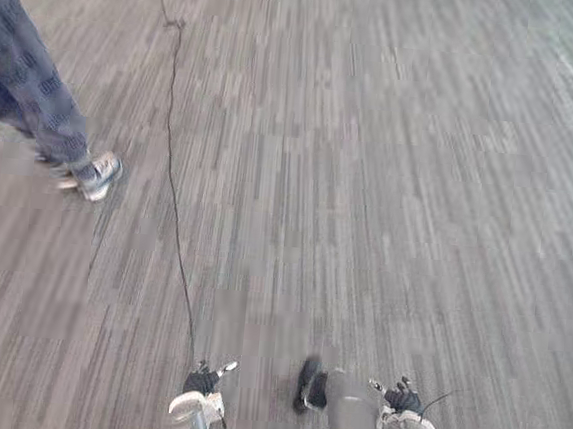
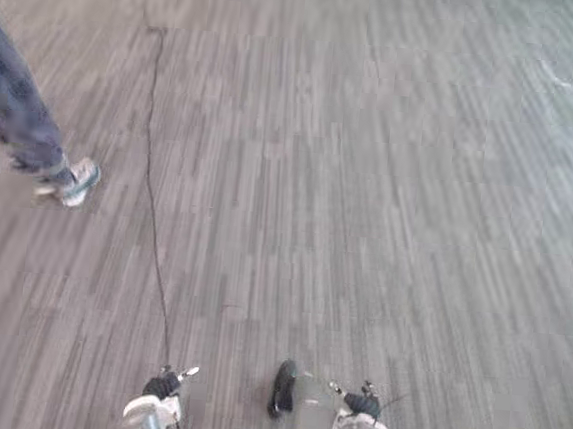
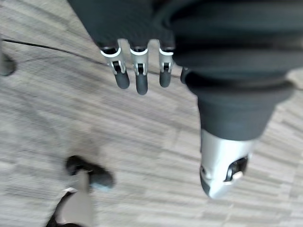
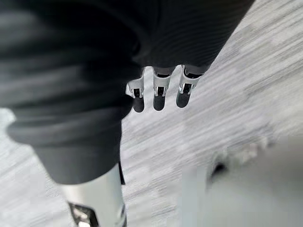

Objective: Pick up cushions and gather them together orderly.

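Note:
My left hand (image 3: 137, 78) hangs at my side over the grey striped carpet (image 3: 142, 142). Its fingers slant forward and down and hold nothing. My right hand (image 4: 158, 94) hangs the same way on the other side, fingers straight and relaxed, with only carpet (image 4: 246, 85) beneath them. Both hands are open.
A person in blue jeans (image 1: 27, 81) and light sneakers (image 1: 94, 173) stands at the far left, a few steps ahead of me. Grey striped carpet (image 1: 370, 182) stretches ahead and to the right.

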Available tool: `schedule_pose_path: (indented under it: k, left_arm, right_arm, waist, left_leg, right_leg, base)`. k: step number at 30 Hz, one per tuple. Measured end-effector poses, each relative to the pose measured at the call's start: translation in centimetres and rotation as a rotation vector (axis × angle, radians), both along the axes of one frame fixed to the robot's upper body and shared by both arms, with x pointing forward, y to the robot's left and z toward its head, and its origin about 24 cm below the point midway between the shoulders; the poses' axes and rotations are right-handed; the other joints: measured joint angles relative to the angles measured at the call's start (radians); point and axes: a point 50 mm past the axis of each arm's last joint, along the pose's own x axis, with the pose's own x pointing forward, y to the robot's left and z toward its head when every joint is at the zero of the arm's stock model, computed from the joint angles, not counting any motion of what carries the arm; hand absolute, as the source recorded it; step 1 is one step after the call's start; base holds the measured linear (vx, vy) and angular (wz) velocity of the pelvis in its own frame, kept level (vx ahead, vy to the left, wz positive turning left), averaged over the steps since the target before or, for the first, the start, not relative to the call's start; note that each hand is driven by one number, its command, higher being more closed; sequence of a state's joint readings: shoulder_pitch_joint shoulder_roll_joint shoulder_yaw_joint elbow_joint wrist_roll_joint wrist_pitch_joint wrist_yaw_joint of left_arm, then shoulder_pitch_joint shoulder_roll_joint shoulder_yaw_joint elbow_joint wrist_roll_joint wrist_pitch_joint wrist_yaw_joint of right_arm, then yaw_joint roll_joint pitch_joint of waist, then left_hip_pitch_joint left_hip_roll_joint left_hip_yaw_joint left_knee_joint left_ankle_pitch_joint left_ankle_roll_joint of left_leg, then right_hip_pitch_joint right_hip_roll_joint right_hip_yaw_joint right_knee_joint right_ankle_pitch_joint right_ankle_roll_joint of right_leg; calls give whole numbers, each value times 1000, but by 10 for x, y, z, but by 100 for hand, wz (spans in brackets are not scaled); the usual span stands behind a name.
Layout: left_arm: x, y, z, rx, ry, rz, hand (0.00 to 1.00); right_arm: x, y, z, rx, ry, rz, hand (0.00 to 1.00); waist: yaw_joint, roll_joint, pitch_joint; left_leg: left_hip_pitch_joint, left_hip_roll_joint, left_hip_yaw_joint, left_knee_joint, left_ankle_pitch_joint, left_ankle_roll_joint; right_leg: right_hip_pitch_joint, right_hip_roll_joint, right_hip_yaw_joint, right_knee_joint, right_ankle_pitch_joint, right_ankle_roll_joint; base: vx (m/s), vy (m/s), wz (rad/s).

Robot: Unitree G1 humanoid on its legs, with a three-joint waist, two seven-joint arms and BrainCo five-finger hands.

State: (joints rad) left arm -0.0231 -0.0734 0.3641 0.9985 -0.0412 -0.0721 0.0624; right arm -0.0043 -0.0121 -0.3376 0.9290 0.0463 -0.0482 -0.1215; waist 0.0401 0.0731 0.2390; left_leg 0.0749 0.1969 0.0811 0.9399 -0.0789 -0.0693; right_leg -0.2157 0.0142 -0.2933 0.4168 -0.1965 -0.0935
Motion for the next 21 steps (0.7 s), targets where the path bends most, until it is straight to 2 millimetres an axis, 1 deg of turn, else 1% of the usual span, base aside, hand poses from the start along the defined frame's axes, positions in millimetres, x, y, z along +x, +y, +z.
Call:
schedule_pose_path:
  k: [1,2,3,4,5,6,7,8,9,10,11,12,13,14,15,16,17,18,19,20,21]
  left_arm:
    - [2,4,2,9,-14,12,0]
    - [5,8,5,24,-32,10,0]
    - [8,12,7,38,-51,9,0]
    - [12,14,11,47,-76,7,0]
    - [14,15,13,54,-91,10,0]
    - [15,16,14,57,-98,10,0]
    - [13,17,13,59,-96,13,0]
    - [9,19,13,64,-89,21,0]
    - [6,22,13,61,-96,49,0]
    - [5,25,13,73,-102,52,0]
    - [8,27,15,85,-113,42,0]
    - [8,28,16,88,-115,40,0]
    - [6,34,15,100,-105,48,0]
    - [4,37,15,108,-95,46,0]
    - [2,39,13,112,-78,47,0]
    - [-1,38,11,110,-59,50,0]
    - [-3,36,9,106,-40,49,0]
    - [-4,33,7,101,-26,37,0]
    - [-3,30,7,97,-25,25,0]
    - [1,24,7,87,-31,4,0]
    - [3,20,6,78,-31,-5,0]
  right_arm:
    - [1,8,-1,17,2,16,0]
    - [0,17,-3,34,13,35,0]
    - [-1,23,-5,52,21,40,0]
    - [-1,31,-7,71,29,51,0]
    - [-1,33,-7,77,29,53,0]
    - [2,36,-6,84,22,60,0]
    - [3,41,-6,90,23,73,0]
    - [2,43,-6,95,25,77,0]
    - [1,46,-7,101,30,79,0]
    - [-1,47,-8,102,43,84,0]
    - [-4,49,-10,105,54,102,0]
    - [-3,48,-9,103,49,98,0]
    - [-4,48,-9,104,50,97,0]
    - [-3,49,-8,104,43,93,0]
    - [-2,48,-8,101,32,94,0]
    - [-2,46,-7,95,28,94,0]
    - [-3,46,-8,94,29,92,0]
    - [-7,46,-9,93,35,90,0]
    - [-8,46,-8,93,29,88,0]
    - [-6,43,-4,75,1,86,0]
    - [-3,42,-3,70,-12,86,0]
  waist:
    - [14,-3,7]
    - [23,-27,14]
    - [29,-39,13]
    - [40,-50,11]
    - [52,-61,17]
    - [62,-61,17]
    - [73,-63,18]
    - [76,-66,17]
    - [82,-78,14]
    - [94,-93,-1]
    - [89,-116,-17]
    - [91,-125,-23]
    - [97,-149,-34]
    - [100,-171,-34]
    - [104,-180,-29]
    - [102,-175,-26]
    - [89,-167,-22]
    - [71,-153,-19]
    - [65,-143,-22]
    - [56,-133,-25]
    - [48,-129,-23]
  left_leg:
    - [-105,30,25,155,-66,10]
    - [-189,36,49,187,-115,28]
    - [-253,38,67,173,-147,37]
    - [-338,38,97,107,-188,46]
    - [-401,33,127,9,-210,50]
    - [-438,22,138,-72,-213,50]
    - [-479,-3,146,-220,-198,47]
    - [-497,-26,146,-377,-147,30]
    - [-502,-43,139,-449,-37,30]
    - [-490,-67,155,-434,-11,62]
    - [-491,-76,179,-413,-66,69]
    - [-489,-75,188,-373,-107,88]
    - [-462,-77,225,-334,-159,109]
    - [-416,-90,257,-334,-188,123]
    - [-323,-107,282,-364,-220,131]
    - [-256,-116,287,-398,-236,129]
    - [-176,-125,291,-442,-244,125]
    - [-99,-126,300,-497,-245,123]
    - [-49,-126,324,-539,-245,123]
    - [25,-123,357,-610,-255,102]
    - [77,-118,386,-648,-265,78]
  right_leg:
    - [97,15,13,-52,-25,-2]
    - [172,15,24,-97,-41,2]
    - [222,13,30,-132,-49,9]
    - [281,12,46,-181,-61,23]
    - [328,5,72,-213,-74,41]
    - [360,-4,90,-229,-85,52]
    - [404,-26,126,-252,-109,76]
    - [439,-50,157,-256,-135,92]
    - [465,-73,195,-264,-165,110]
    - [477,-97,246,-263,-174,108]
    - [462,-121,291,-243,-145,92]
    - [438,-129,333,-199,-114,110]
    - [418,-149,384,-99,-104,135]
    - [378,-169,412,41,-88,174]
    - [298,-169,439,293,-37,265]
    - [238,-168,422,453,-13,307]
    - [176,-167,382,596,-15,302]
    - [111,-162,316,689,-30,274]
    - [54,-163,273,710,-43,248]
    - [-31,-172,182,681,-68,204]
    - [-84,-180,99,610,-83,175]
  base:
    - [638,-21,-14]
    - [756,-45,-13]
    - [708,-39,-14]
    - [694,12,-35]
    - [456,31,-50]
    - [660,148,-73]
    - [571,166,-82]
    - [847,297,-99]
    - [705,313,-98]
    - [716,338,-72]
    - [741,377,-57]
    - [735,405,-44]
    - [845,447,-53]
    - [783,362,-73]
    - [611,237,-79]
    - [542,164,-86]
    - [498,112,-62]
    - [475,102,-53]
    - [462,104,-62]
    - [455,118,-70]
    - [463,110,-69]
